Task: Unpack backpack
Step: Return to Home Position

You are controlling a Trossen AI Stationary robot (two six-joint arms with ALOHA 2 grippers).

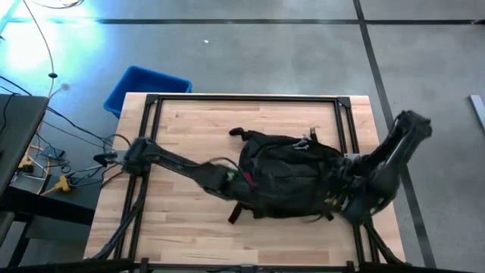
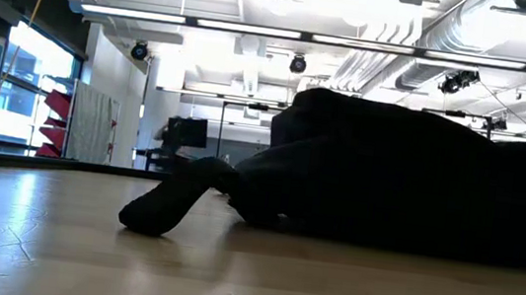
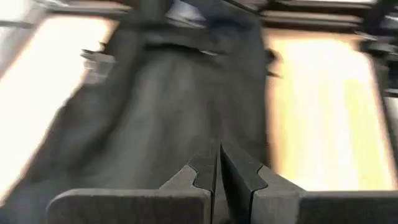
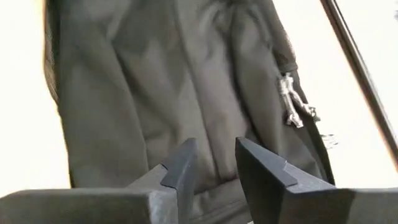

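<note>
Looking down from above, we see the backpack (image 1: pixel 288 173) lying flat on the bench (image 1: pixel 189 129), a bit to the right of the middle. It is black and soft, and its round body fills most of the space between the two arms. In the view from above, a strap (image 1: pixel 236 212) sticks out from its lower left corner onto the wood.

The left arm (image 1: pixel 170 161) reaches in from the left side. The left end effector (image 3: pixel 217 155) is right at the left side of the backpack. Its two fingers are pressed together with no gap, and we see nothing held between them. We cannot tell if it touches the cloth.

The right arm (image 1: pixel 398 144) bends in from the right edge. The right end effector (image 4: pixel 214 143) is at the right end of the backpack. Its fingers stand a little apart, and nothing is in the gap. Just past them we see black cloth and a small silver zipper pull (image 4: pixel 292 102) hanging on the bag.

From the camera down at bench height, the backpack is a big dark hump, and a strap end rests on the wood in front of it.

A black frame (image 1: pixel 242 98) of thin bars runs around the bench top. A blue bin (image 1: pixel 144 87) sits on the floor by the far left corner of the bench.
</note>
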